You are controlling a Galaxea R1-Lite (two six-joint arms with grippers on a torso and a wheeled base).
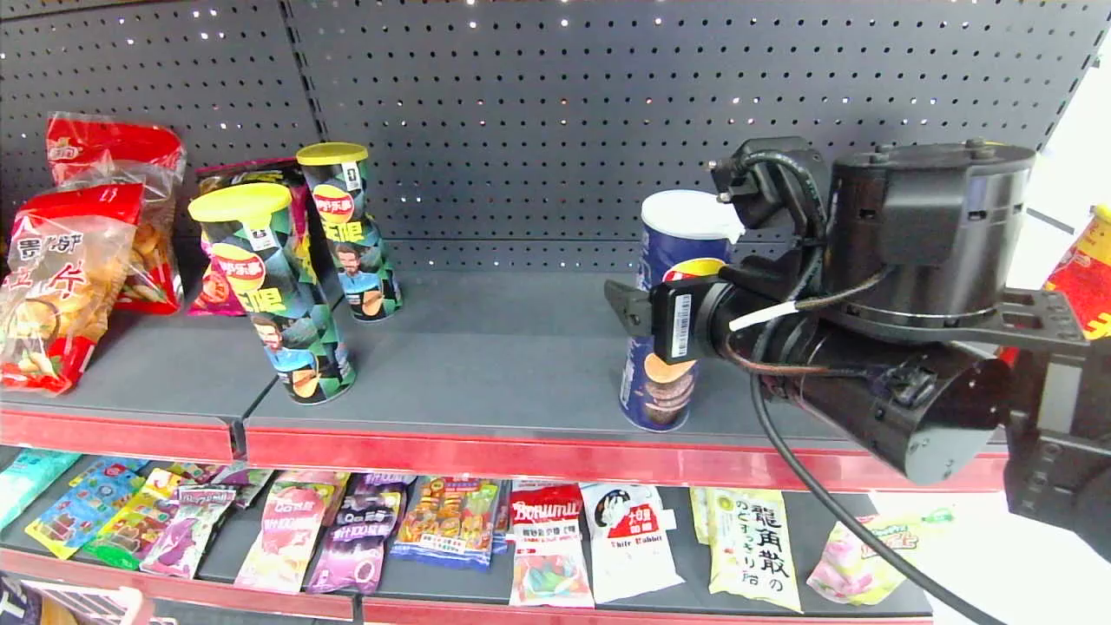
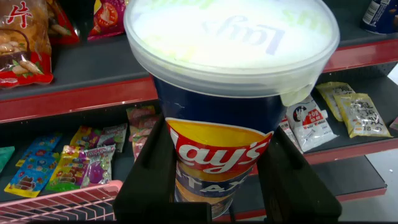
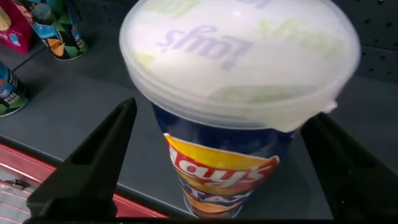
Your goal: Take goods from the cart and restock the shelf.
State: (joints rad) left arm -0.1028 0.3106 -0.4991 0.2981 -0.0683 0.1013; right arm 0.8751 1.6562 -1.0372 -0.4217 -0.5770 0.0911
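Shelved can (image 1: 679, 252) stands upright on upper shelf (image 1: 486, 347), centre-right of head view, close to red front edge. Right gripper (image 3: 219, 112) sits around it, fingers spread wide, gap on both sides, no touch

Step in hand, as I judge: leave can and draw arm away. Pull straight back toward lower right of frame and keep fingers wide. No sideways swing: tall can tips easily and edge is near

Left gripper (image 2: 217, 143) clamped on spare can (image 2: 230, 37), pink cart (image 2: 68, 199) nearby. Free shelf space between shelved can and green cans (image 1: 269, 295) at left seems good place for it
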